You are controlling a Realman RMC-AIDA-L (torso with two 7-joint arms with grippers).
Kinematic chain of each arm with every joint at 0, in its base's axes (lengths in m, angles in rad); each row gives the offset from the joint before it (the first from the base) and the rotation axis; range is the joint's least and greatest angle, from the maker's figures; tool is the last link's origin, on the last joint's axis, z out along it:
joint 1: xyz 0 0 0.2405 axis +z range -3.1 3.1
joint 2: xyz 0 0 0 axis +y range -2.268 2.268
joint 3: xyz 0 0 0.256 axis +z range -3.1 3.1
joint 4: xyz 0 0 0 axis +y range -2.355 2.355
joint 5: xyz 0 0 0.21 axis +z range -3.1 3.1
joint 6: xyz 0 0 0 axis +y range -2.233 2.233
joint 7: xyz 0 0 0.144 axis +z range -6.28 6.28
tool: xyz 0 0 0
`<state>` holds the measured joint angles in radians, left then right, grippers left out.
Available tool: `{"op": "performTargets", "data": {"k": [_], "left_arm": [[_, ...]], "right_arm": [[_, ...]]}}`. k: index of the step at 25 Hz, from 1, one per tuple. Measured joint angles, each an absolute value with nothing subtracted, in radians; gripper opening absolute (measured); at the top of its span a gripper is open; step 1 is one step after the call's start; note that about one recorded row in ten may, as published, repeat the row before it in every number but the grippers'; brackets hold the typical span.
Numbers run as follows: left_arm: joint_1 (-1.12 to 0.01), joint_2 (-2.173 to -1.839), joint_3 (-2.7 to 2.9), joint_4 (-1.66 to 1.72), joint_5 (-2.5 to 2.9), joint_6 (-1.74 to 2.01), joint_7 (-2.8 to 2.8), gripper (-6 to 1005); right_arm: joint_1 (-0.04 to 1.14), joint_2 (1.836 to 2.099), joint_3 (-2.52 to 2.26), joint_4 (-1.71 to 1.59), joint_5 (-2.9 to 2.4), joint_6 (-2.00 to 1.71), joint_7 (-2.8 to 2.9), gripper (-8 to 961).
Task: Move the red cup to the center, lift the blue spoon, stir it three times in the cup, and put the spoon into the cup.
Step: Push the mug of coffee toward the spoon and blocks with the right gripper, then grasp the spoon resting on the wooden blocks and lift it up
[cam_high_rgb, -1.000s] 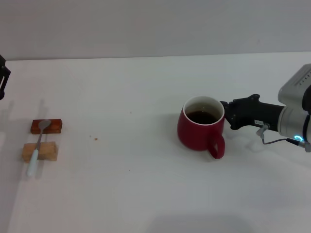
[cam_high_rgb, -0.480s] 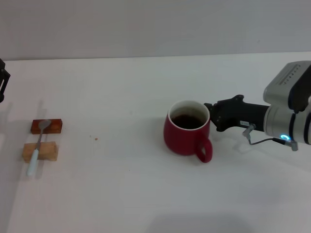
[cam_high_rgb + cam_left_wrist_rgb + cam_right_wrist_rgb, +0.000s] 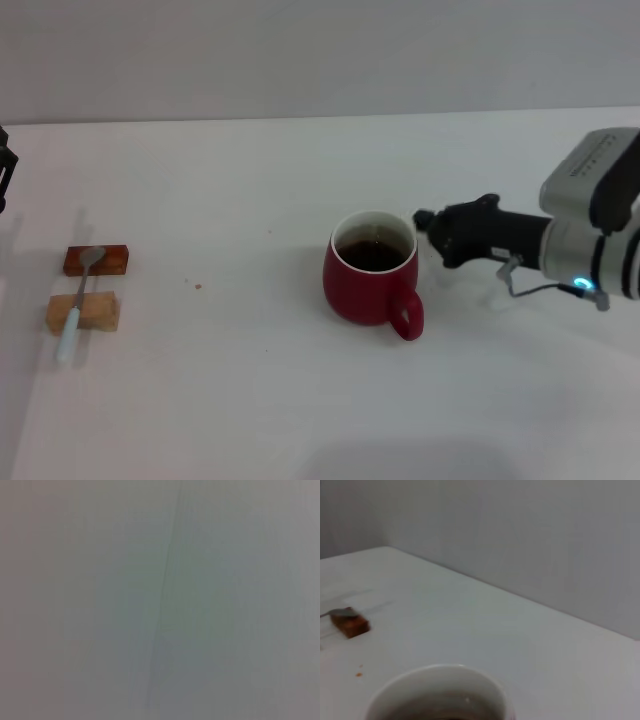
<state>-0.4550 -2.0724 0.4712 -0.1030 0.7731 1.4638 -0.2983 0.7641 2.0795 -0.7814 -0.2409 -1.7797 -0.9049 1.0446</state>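
I count one red cup [image 3: 368, 269] near the desk's middle, dark liquid inside, handle toward the front edge. My right gripper [image 3: 428, 232] sits against its rim on the right-edge side; the gripper is shut. One blue spoon [image 3: 78, 302] lies across two wooden blocks [image 3: 88, 288] near the left edge. The left gripper [image 3: 5, 165] is parked at the left edge.

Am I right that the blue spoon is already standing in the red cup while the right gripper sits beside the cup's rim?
Not quite. The head view shows the blue spoon lying across two wooden blocks at the table's left, not in the red cup. The right gripper is beside the rim.
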Motion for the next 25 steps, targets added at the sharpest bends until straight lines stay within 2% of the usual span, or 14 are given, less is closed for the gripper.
{"op": "performTargets", "data": {"k": [11, 16, 25], "left_arm": [[-0.430, -2.069, 0.596, -0.067, 0.773, 1.504, -0.381, 838], [-0.411, -2.070, 0.643, -0.072, 0.773, 1.543, -0.382, 837], [-0.334, -2.069, 0.796, -0.070, 0.773, 1.595, -0.382, 837]], "right_arm": [[0.578, 2.075, -0.763, -0.279, -1.028, -0.955, 0.627, 30], [0.560, 2.076, -0.746, -0.267, -0.771, -0.984, 0.502, 32], [0.613, 2.078, -0.744, -0.236, -0.622, -0.997, 0.342, 275]]}}
